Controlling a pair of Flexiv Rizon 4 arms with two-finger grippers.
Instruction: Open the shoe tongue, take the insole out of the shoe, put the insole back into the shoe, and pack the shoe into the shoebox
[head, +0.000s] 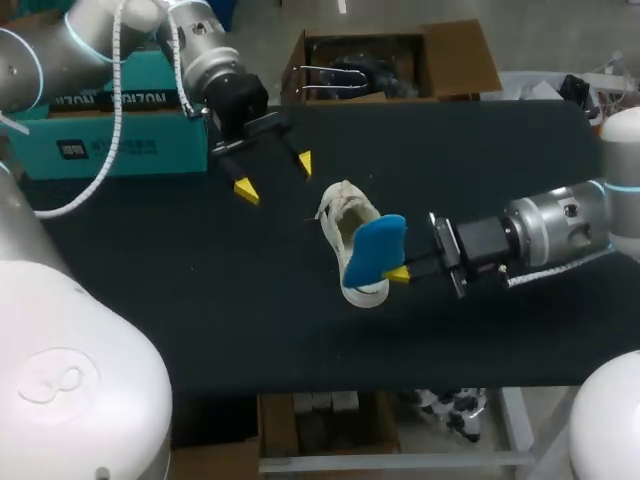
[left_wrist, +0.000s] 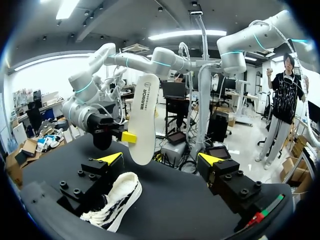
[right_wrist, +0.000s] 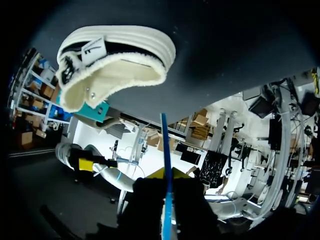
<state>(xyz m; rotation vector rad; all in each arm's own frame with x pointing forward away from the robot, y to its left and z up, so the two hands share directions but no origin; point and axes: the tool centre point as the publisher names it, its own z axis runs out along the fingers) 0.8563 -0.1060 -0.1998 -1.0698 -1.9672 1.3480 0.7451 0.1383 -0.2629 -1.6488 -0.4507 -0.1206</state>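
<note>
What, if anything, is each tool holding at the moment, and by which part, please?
The right tool grips the blue insole by one side edge; the left tool is open and holds nothing.

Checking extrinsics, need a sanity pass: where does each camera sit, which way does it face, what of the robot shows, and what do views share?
Head: above and behind, looking down on the black table; both arms enter, open left gripper, right gripper shut on the blue-topped insole.
Left wrist: faces across the table between its own yellow tips; white knit shoe lies by one.
Right wrist: looks past the edge-on insole in its grip at the shoe's opening.
Shared: all three show shoe and insole.
</note>
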